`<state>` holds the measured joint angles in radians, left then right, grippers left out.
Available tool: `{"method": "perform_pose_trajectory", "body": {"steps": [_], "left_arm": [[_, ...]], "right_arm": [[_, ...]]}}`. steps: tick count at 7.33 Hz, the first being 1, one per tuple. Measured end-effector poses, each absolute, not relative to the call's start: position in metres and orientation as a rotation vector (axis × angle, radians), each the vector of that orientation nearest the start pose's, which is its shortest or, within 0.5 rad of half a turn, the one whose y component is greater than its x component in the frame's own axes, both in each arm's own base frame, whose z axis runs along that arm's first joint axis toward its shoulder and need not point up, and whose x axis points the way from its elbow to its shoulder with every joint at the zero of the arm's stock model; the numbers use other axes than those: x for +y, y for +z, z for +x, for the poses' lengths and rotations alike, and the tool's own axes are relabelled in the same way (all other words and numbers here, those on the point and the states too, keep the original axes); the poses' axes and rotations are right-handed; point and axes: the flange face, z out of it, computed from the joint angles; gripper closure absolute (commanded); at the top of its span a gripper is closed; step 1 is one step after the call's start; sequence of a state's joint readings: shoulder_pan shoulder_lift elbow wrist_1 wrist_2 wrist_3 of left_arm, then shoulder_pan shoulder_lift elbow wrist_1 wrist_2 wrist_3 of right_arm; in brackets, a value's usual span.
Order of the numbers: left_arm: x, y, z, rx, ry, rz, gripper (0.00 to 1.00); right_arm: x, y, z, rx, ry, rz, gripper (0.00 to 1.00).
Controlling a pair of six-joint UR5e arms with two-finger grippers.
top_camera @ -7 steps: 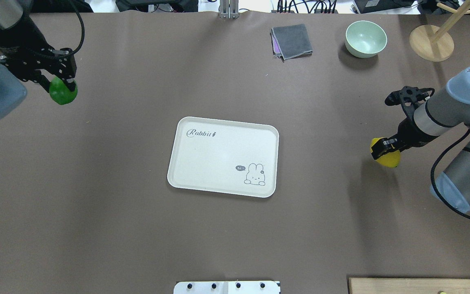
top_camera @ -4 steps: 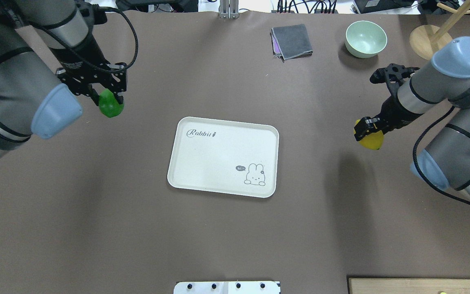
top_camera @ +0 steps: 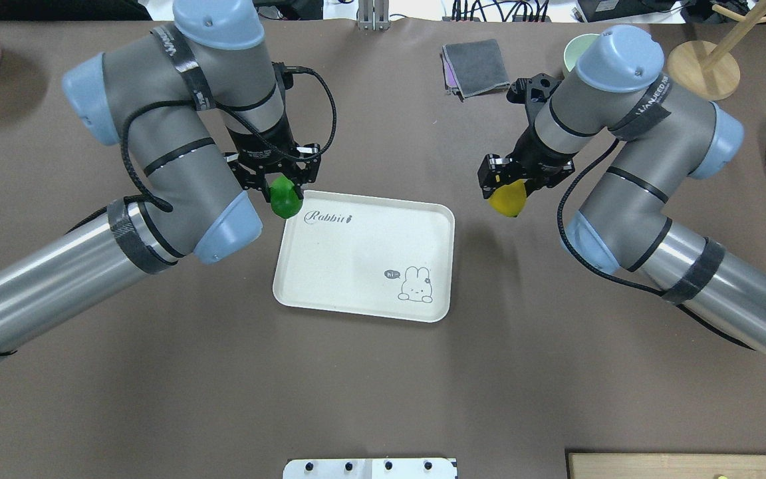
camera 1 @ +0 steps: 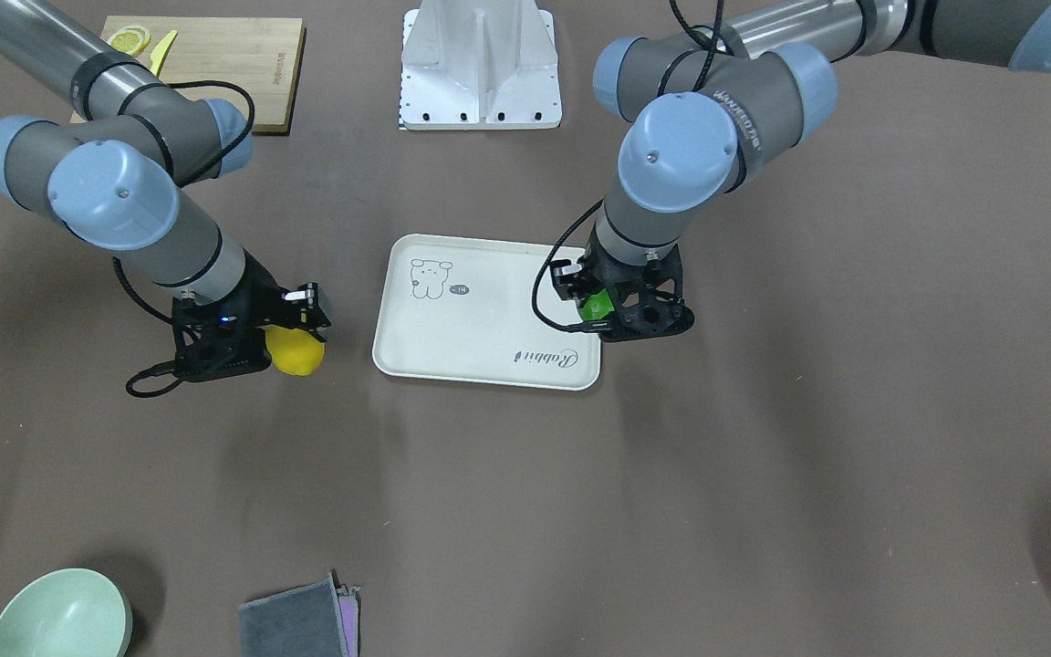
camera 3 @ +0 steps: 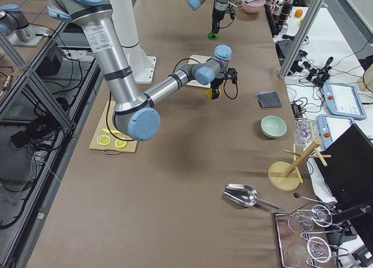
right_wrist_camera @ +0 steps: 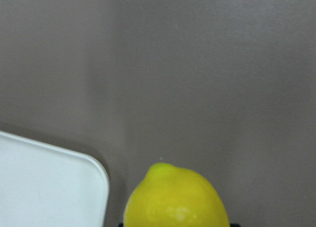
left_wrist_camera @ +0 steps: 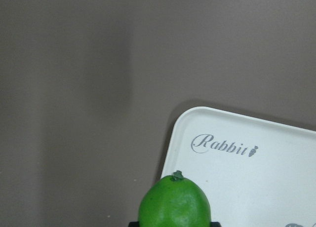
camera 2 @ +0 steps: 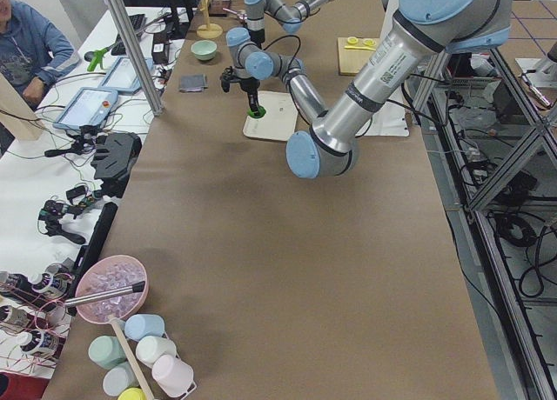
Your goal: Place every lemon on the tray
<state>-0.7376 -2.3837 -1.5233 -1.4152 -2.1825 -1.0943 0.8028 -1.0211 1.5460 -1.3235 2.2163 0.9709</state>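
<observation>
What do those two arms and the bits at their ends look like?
Both the left arm and the right arm are thick silver-grey tubes joined by rounded joints with pale blue caps. Black bands ring the tubes, some with white lettering, and a black cable loops to each wrist. The left gripper and right gripper are black, open-framed, with two fingers each.

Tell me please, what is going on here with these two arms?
Each arm holds one lemon near the tray. The left gripper is shut on the green lemon, held right at the tray's corner by the "Rabbit" lettering. The right gripper is shut on the yellow lemon, over the bare table beside the tray's opposite side. Neither lemon lies on the tray yet.
</observation>
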Motion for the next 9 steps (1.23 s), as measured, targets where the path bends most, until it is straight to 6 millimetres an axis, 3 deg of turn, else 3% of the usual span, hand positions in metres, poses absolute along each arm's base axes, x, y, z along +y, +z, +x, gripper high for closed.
{"method": "perform_pose_trajectory", "body": {"steps": [3, 4, 5, 6, 9], "left_arm": [[-0.521, 0.212, 0.534, 0.803, -0.065, -0.128, 1.0], [-0.513, 0.22, 0.547, 0.799, -0.064, -0.117, 0.78], [-0.507, 0.228, 0.555, 0.798, -0.063, -0.111, 0.07], [-0.504, 0.233, 0.558, 0.798, -0.064, -0.11, 0.02], [-0.504, 0.231, 0.553, 0.808, -0.066, -0.102, 0.02]], "right_arm": [[-0.542, 0.287, -0.463, -1.01, 0.006, -0.031, 1.0], [-0.532, 0.277, -0.479, -1.021, 0.015, -0.054, 1.0], [-0.522, 0.268, -0.493, -1.029, 0.023, -0.079, 1.0], [-0.515, 0.264, -0.502, -1.032, 0.033, -0.101, 1.0], [-0.507, 0.257, -0.51, -1.04, 0.062, -0.138, 1.0]]}}
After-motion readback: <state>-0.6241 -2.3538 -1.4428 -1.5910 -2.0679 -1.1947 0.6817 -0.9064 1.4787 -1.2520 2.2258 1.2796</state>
